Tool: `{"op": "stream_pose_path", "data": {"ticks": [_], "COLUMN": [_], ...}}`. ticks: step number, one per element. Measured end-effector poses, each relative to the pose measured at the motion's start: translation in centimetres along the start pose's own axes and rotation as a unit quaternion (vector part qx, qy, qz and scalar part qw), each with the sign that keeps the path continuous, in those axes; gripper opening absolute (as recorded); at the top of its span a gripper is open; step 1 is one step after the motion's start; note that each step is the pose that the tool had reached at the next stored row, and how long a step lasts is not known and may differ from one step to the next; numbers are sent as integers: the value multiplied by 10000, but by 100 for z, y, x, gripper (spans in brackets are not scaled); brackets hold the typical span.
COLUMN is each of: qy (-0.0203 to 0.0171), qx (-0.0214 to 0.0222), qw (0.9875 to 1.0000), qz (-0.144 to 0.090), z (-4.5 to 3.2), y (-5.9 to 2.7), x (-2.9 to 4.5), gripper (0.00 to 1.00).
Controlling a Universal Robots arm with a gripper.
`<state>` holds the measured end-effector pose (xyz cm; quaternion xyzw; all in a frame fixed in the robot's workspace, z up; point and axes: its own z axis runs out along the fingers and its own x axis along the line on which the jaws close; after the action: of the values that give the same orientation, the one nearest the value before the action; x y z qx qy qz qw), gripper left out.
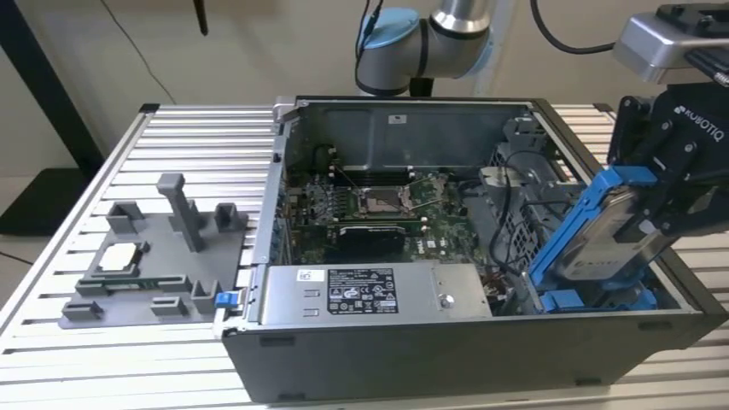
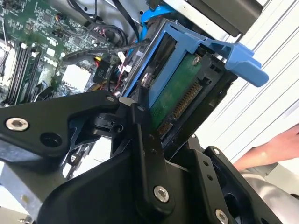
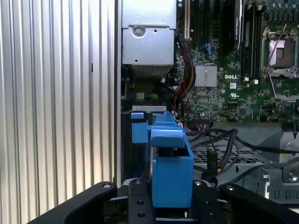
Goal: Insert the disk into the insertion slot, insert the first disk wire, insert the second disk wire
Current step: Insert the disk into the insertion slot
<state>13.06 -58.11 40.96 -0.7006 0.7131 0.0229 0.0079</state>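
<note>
My gripper (image 1: 651,224) is shut on the disk (image 1: 603,248), a silver drive in a bright blue caddy. It holds the disk tilted, lower end down, over the front corner of the open case at the exterior view's right. That lower end reaches into the insertion slot (image 1: 566,301), a grey bay with blue clips. In the second wrist view the black fingers (image 2: 145,140) clamp the disk (image 2: 175,88), whose green board and connector face up. The first wrist view looks along the caddy (image 3: 171,172) toward the slot (image 3: 138,128). Which of the loose cables are the disk wires I cannot tell.
The open computer case (image 1: 456,359) stands on a slatted metal table (image 1: 125,359). A grey power-supply box (image 1: 370,293) sits beside the bay, and black cables (image 3: 233,142) lie close by. A grey fixture plate (image 1: 148,265) is at the exterior view's left. A person's hand (image 2: 271,147) rests outside the case.
</note>
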Motion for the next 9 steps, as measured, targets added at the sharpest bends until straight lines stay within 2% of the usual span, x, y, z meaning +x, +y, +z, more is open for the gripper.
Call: {"op": "stream_pose_path", "data": {"ticks": [9], "qy": [-28], "qx": [-1], "qw": [10000], "qz": [-1], "z": [136], "y": [-6], "x": [5], "gripper": [0]}}
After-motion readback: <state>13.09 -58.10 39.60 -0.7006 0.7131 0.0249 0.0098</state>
